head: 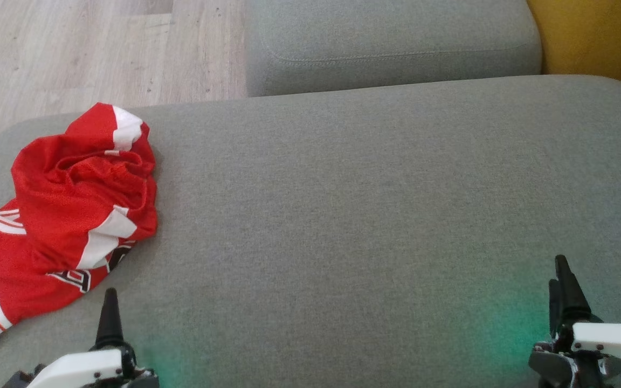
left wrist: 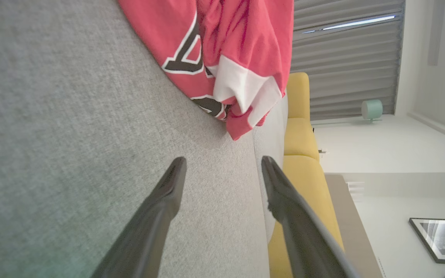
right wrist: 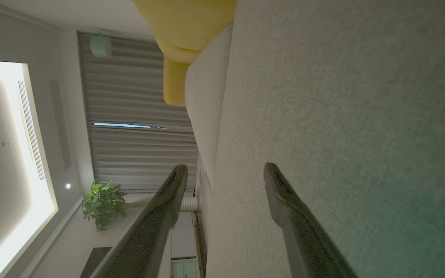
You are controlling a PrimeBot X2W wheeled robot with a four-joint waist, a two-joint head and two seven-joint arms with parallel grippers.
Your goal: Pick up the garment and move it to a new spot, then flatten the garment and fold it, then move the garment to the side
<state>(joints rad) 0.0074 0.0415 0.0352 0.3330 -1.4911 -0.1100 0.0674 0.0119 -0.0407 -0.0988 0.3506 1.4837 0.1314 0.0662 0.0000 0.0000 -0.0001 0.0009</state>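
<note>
- At the near edge of the grey cushion (head: 353, 215), our left gripper (left wrist: 222, 164) and right gripper (right wrist: 226, 170) stand spread and empty
- Both arms lie low, fingers pointing forward
- The crumpled red garment (head: 73, 215) lies at the cushion's left end, just ahead of the left gripper
- We judge the pick-up not yet begun; next, reach in and pinch a fold

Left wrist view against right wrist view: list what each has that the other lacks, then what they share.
Left wrist: the red jersey, a framed picture, the open left gripper. Right wrist: a potted plant, the open right gripper. Shared: grey couch cushion, yellow cushions, pleated curtain.
</note>
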